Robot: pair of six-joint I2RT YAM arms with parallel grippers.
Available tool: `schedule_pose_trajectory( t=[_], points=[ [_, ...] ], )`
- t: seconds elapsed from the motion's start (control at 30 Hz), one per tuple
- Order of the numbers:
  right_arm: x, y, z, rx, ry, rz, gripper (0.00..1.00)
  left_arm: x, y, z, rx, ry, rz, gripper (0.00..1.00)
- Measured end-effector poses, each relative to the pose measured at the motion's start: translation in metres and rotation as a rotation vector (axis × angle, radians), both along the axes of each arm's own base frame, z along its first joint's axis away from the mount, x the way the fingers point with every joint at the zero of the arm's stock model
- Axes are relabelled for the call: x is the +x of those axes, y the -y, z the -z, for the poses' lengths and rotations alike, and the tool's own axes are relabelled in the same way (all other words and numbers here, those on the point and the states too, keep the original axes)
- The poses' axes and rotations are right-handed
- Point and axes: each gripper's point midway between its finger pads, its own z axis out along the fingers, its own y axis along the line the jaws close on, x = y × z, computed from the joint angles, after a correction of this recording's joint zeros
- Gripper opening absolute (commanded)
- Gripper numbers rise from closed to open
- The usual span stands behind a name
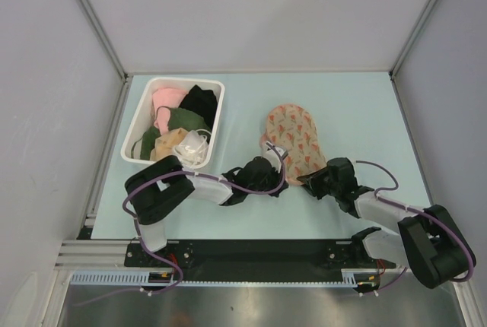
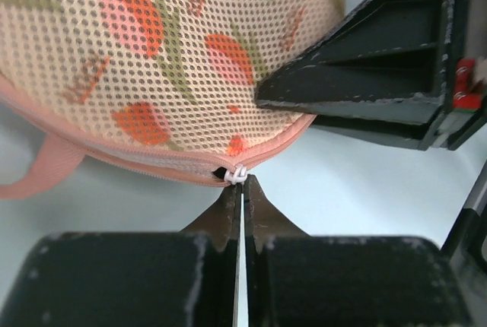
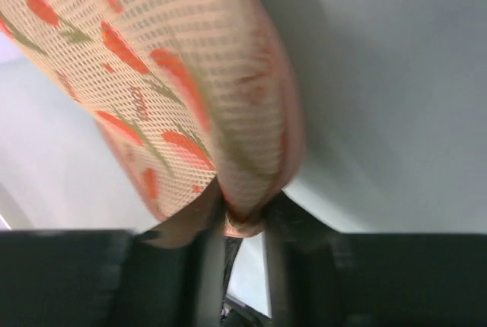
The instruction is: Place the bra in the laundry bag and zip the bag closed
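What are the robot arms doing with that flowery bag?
They're working on zipping it. The laundry bag lies folded shut on the table. The left gripper pinches the little white zipper pull at the bag's pink edge, while the right gripper clamps the bag's fabric to hold it in place. I can't see what's inside the bag. A white bin of clothes sits off to the left, and nobody is touching it.

Bare pale-green bench (image 1: 342, 99) spreads behind and to the right of the oval orange-printed mesh pouch (image 1: 293, 133). At the left rear stands the white rectangular plastic bin (image 1: 135, 129), heaped with garments (image 1: 183, 118). The left arm (image 1: 205, 186) and right arm (image 1: 377, 207) crowd the pouch's near edge.
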Motion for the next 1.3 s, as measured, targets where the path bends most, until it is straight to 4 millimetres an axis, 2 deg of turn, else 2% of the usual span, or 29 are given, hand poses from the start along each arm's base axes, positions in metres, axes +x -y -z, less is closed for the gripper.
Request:
schedule_pose_trajectory(
  t=[0.13,0.17,0.27,0.37,0.53,0.6,0.67,0.73,0.8,0.87,0.9,0.93,1.03,1.1,1.27,1.3],
  points=[
    [0.001,-0.001,-0.003,0.004,0.015,-0.008,0.01,0.001,-0.007,0.005,0.018,-0.021,-0.022,0.0],
    [0.001,-0.001,-0.005,0.004,0.025,-0.014,0.0,0.002,-0.009,0.004,0.017,-0.027,-0.025,0.0],
    [0.001,0.004,-0.01,-0.006,0.063,-0.043,0.0,0.01,-0.015,-0.001,-0.01,-0.056,-0.026,0.0],
    [0.001,0.012,-0.011,-0.034,0.1,-0.074,0.0,0.024,-0.031,-0.006,-0.034,-0.083,-0.045,0.0],
    [0.001,0.036,0.002,-0.134,0.109,-0.146,0.0,0.054,-0.061,-0.006,-0.037,-0.102,-0.121,0.0],
    [0.002,0.039,0.005,-0.159,0.115,-0.186,0.0,0.054,-0.063,-0.005,-0.041,-0.115,-0.114,0.0],
    [0.006,0.04,0.004,-0.183,0.122,-0.231,0.0,0.046,-0.059,-0.005,-0.047,-0.126,-0.082,0.0],
    [0.011,0.04,0.002,-0.201,0.121,-0.265,0.0,0.035,-0.053,-0.006,-0.054,-0.138,-0.041,0.3],
    [0.016,0.04,-0.003,-0.212,0.123,-0.294,0.0,0.021,-0.048,-0.009,-0.065,-0.131,0.016,0.49],
    [0.018,0.04,-0.007,-0.219,0.122,-0.312,0.0,0.008,-0.045,-0.013,-0.066,-0.122,0.052,0.55],
    [0.018,0.04,-0.007,-0.222,0.12,-0.317,0.0,0.001,-0.041,-0.017,-0.069,-0.115,0.071,0.75],
    [0.018,0.04,-0.008,-0.223,0.116,-0.319,0.0,-0.006,-0.036,-0.023,-0.076,-0.101,0.095,0.77],
    [0.015,0.042,-0.008,-0.22,0.099,-0.316,0.0,-0.017,-0.023,-0.031,-0.077,-0.083,0.122,0.75],
    [0.013,0.042,-0.01,-0.214,0.097,-0.313,0.0,-0.023,-0.015,-0.033,-0.061,-0.07,0.126,0.69],
    [0.012,0.039,-0.017,-0.172,0.097,-0.297,0.0,-0.015,0.007,-0.032,-0.013,-0.018,0.079,0.5],
    [0.012,0.038,-0.018,-0.163,0.094,-0.294,0.0,-0.011,0.01,-0.029,0.002,-0.013,0.064,0.49]
  ],
)
